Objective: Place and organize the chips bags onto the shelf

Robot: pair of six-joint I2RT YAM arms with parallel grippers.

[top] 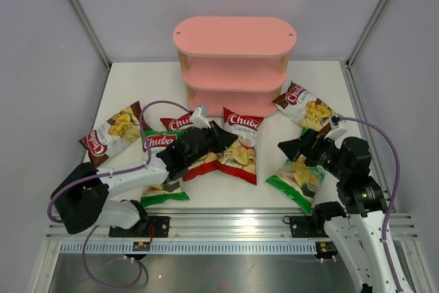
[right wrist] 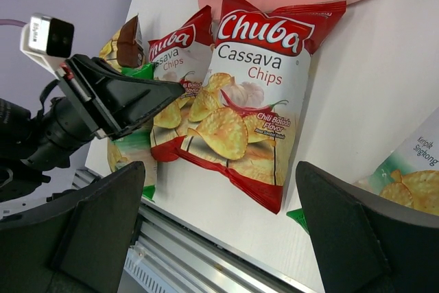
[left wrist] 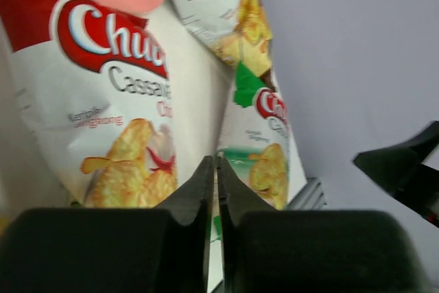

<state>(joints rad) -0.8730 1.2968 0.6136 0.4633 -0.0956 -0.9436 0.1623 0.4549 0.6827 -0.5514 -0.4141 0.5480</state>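
The pink shelf [top: 233, 53] stands at the back centre, with no bags on its visible boards. Six chips bags lie flat on the table: a brown one [top: 113, 132] and a green one [top: 161, 169] at the left, two red ones [top: 180, 123] [top: 240, 145] in the middle, and a brown one [top: 305, 108] and a green one [top: 295, 180] at the right. My left gripper [top: 232, 141] is shut and empty, hovering over the red bags [left wrist: 103, 101]. My right gripper [top: 285, 150] is open and empty, just right of the middle red bag [right wrist: 254, 94].
The metal rail [top: 233, 228] runs along the near table edge. Frame posts and grey walls close in the sides and back. In the right wrist view my left gripper [right wrist: 171, 90] points over the second red bag [right wrist: 175, 53].
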